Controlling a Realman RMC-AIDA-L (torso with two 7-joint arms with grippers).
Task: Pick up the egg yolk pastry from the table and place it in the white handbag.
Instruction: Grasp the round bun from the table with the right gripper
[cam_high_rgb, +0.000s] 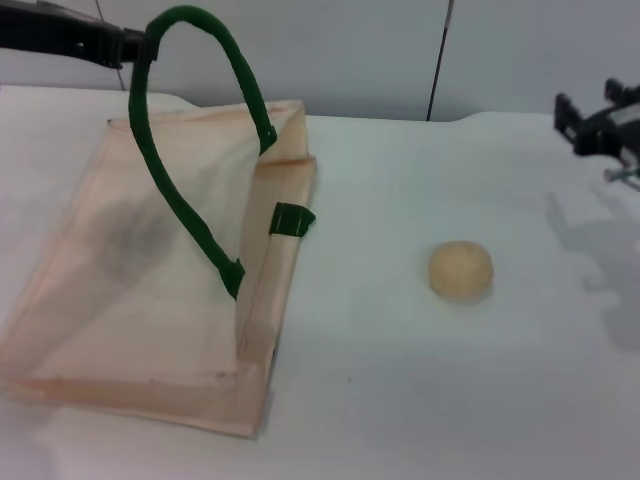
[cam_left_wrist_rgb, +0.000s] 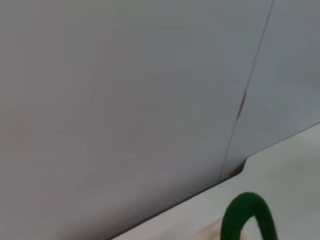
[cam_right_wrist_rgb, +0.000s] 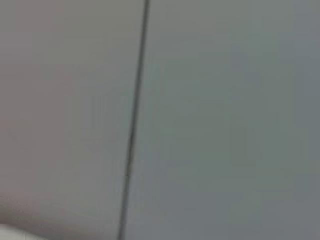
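Note:
The egg yolk pastry (cam_high_rgb: 461, 270), a small pale-yellow ball, sits on the white table right of centre. The white handbag (cam_high_rgb: 140, 300), a cream tote, lies on the table at the left, with its upper side pulled up into a tent. My left gripper (cam_high_rgb: 135, 47) at the top left is shut on the bag's dark green handle (cam_high_rgb: 190, 215) and holds it raised. The handle's loop also shows in the left wrist view (cam_left_wrist_rgb: 248, 216). My right gripper (cam_high_rgb: 590, 118) hangs open and empty above the table's far right, well apart from the pastry.
The white table (cam_high_rgb: 400, 400) ends at a grey wall (cam_high_rgb: 380, 50) with a dark vertical seam. The bag's second green handle end (cam_high_rgb: 291, 219) pokes out at its right edge. The right wrist view shows only the wall.

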